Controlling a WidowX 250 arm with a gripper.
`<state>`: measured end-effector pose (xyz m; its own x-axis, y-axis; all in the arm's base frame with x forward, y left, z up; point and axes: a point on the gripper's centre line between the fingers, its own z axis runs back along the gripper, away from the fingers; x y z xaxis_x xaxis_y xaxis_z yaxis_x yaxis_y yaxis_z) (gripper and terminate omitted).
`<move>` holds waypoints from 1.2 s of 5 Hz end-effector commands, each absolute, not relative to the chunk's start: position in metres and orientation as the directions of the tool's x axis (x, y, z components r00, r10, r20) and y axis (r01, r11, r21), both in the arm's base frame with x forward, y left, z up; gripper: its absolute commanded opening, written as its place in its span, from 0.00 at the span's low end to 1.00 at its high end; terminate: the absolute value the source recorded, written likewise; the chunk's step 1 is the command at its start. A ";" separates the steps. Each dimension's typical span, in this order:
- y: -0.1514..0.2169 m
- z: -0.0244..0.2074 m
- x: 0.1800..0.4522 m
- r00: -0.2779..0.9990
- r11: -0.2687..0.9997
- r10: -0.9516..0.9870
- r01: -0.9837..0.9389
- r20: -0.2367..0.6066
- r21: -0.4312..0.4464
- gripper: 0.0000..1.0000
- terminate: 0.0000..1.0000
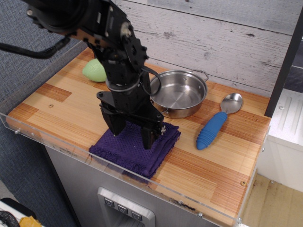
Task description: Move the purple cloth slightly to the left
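Gripper: the black gripper [132,133] is right down over the cloth, jaws spread apart, one finger [115,126] on the left part of the cloth and the other finger [147,138] nearer its right edge; both tips look to meet the fabric, though actual contact is hard to judge from here.

Purple cloth: the folded, roughly square dark purple terry cloth [137,149] lies flat at the front of the worktop, its near corner close to the clear front lip.

Worktop: striped light and reddish wooden worktop [61,111] with a transparent plastic guard around the front and left.

Pan: a round stainless steel pan with two loop handles [180,92] stands just behind the cloth, near handle close to the cloth's back edge.

Spoon: a metal spoon with a ribbed blue handle [217,124] lies to the right of the pan and apart from the cloth.

Green object: a pale green rounded object [93,71] sits at the back left, partly hidden by the arm.
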<state>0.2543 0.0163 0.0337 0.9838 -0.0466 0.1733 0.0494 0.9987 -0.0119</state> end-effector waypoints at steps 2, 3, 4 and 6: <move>0.026 0.011 0.257 0.990 0.999 -0.032 0.027 0.135 0.038 1.00 0.00; 0.022 0.001 0.265 0.993 0.998 -0.025 0.019 0.113 0.057 1.00 0.00; 0.026 -0.006 0.272 0.997 0.997 -0.036 0.030 0.071 0.073 1.00 0.00; 0.071 0.024 0.277 0.996 0.998 0.022 -0.027 0.089 0.063 1.00 0.00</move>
<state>0.2750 0.0665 0.0166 0.9983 0.0157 0.0565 -0.0185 0.9986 0.0493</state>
